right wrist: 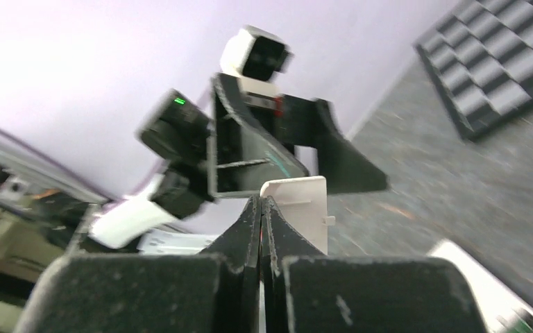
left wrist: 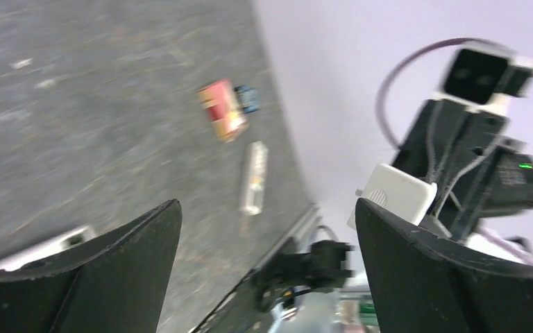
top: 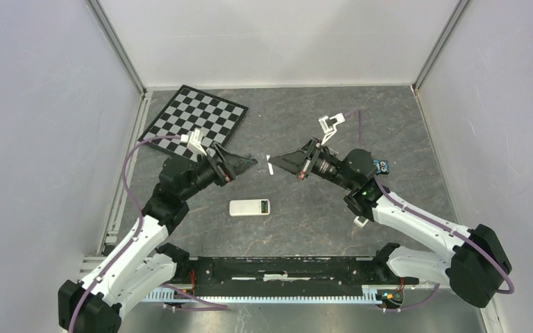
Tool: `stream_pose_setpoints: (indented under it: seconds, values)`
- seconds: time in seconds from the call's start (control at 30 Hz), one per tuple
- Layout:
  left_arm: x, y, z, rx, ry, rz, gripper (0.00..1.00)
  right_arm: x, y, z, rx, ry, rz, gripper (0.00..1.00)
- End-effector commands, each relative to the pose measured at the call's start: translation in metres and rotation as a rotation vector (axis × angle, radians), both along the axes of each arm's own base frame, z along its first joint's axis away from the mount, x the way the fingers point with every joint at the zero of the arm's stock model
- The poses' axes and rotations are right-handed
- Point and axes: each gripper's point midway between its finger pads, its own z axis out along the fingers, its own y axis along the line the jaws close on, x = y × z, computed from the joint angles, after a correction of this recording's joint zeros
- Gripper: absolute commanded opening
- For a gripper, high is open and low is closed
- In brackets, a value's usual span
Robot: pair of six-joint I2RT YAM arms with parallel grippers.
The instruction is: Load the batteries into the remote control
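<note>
Above the mottled table (top: 402, 139), right pincer (right wrist: 261, 205) clamps a flat white plate (right wrist: 304, 205), left pincer (left wrist: 267, 208) gapes

Both arms reach inward, tips facing; left gripper (top: 248, 161) gapes wide (right gripper (top: 277, 160) pinched closed).

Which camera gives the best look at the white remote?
Top external: the remote control shows whole and sharp. The left wrist view catches only its blurred edge, the right wrist view one blurred corner.
</note>
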Motion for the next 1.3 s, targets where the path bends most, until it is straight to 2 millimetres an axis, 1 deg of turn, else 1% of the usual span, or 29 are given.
stream_pose_setpoints:
  seconds: [0.0, 0.07, 0.1, 0.13, 0.2, 0.3, 0.4, 0.47, 0.53, 0.7, 0.83, 0.97, 1.1, 1.2, 1.27]
  values:
    - [-0.02, -0.023, 0.102, -0.383, -0.192, -0.174, 1.0, -0.026, -0.013, 0.104, 0.301, -0.103, 0.084, 0.0]
    - [-0.025, -0.025, 0.123, -0.471, -0.198, -0.203, 1.0, -0.031, -0.018, 0.119, 0.371, -0.09, 0.106, 0.0]
    - [-0.027, -0.026, 0.13, -0.508, -0.201, -0.211, 1.0, -0.034, -0.021, 0.128, 0.408, -0.089, 0.116, 0.0]
    - [-0.031, -0.025, 0.14, -0.558, -0.209, -0.223, 1.0, -0.035, -0.022, 0.132, 0.43, -0.083, 0.12, 0.0]
    - [-0.037, -0.024, 0.153, -0.634, -0.206, -0.245, 1.0, -0.037, -0.026, 0.141, 0.475, -0.076, 0.128, 0.0]
    - [-0.047, -0.026, 0.167, -0.725, -0.191, -0.291, 1.0, -0.039, -0.031, 0.154, 0.528, -0.076, 0.13, 0.0]
    - [-0.056, -0.039, 0.172, -0.758, -0.148, -0.35, 1.0, -0.037, -0.03, 0.158, 0.539, -0.058, 0.136, 0.0]
    - [-0.063, -0.047, 0.178, -0.776, -0.149, -0.391, 1.0, -0.037, -0.028, 0.157, 0.542, -0.032, 0.15, 0.0]
    - [-0.067, -0.049, 0.183, -0.8, -0.154, -0.414, 0.99, -0.038, -0.026, 0.155, 0.549, -0.008, 0.164, 0.0]
    - [-0.075, -0.047, 0.194, -0.842, -0.18, -0.452, 0.9, -0.04, -0.026, 0.148, 0.576, 0.046, 0.192, 0.0]
    - [-0.079, -0.047, 0.201, -0.855, -0.174, -0.481, 0.87, -0.042, -0.022, 0.141, 0.595, 0.1, 0.228, 0.0]
    - [-0.078, -0.051, 0.199, -0.853, -0.146, -0.496, 0.83, -0.046, -0.018, 0.136, 0.614, 0.139, 0.263, 0.0]
    - [-0.078, -0.053, 0.2, -0.869, -0.13, -0.516, 0.73, -0.045, -0.017, 0.131, 0.622, 0.168, 0.267, 0.0]
    - [-0.08, -0.052, 0.2, -0.866, -0.128, -0.521, 0.6, -0.044, -0.017, 0.128, 0.62, 0.174, 0.265, 0.0]
    - [-0.08, -0.053, 0.197, -0.854, -0.122, -0.517, 0.48, -0.044, -0.016, 0.127, 0.621, 0.179, 0.267, 0.0]
